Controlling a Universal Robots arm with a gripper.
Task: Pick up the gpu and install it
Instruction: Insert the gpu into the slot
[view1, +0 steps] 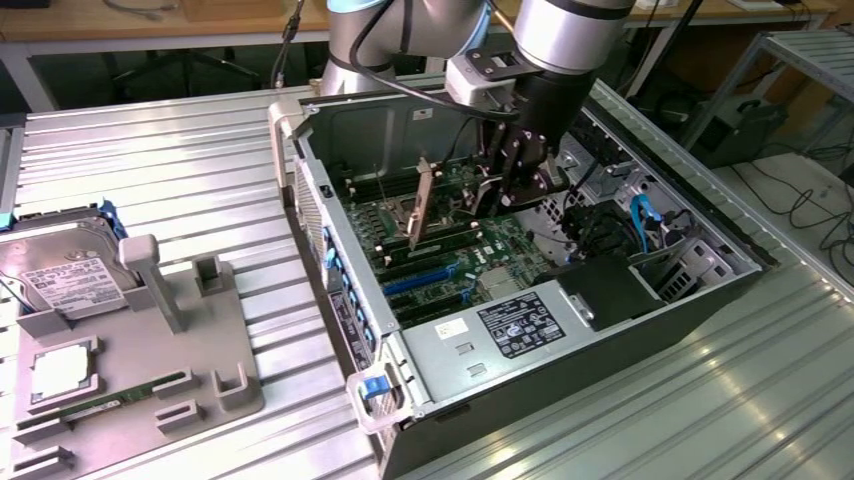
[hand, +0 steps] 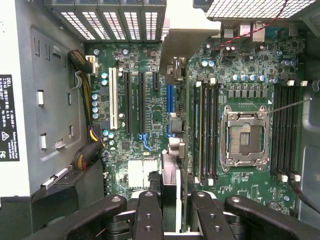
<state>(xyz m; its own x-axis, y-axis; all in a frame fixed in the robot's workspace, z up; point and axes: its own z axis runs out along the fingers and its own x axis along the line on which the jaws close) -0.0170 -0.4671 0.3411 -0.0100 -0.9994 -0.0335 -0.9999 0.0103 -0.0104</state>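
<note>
While the gripper (hand: 170, 212) clamps the graphics card (hand: 172, 150) edge-on, it hangs over the motherboard (hand: 140, 115) slots for seating.

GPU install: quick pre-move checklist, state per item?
1. End effector gripping the GPU: ok, the card is clamped edge-on between the fingers in the wrist view.
2. GPU inside the computer case, above the motherboard: ok.
3. Card seated in a slot: not ok, it hangs above the board.
4. Card lined up with the slot: cannot tell.
5. Expansion slots free of other cards: ok.
6. Hard drive and memory stick left on the grey holder outside the case: ok.
</note>
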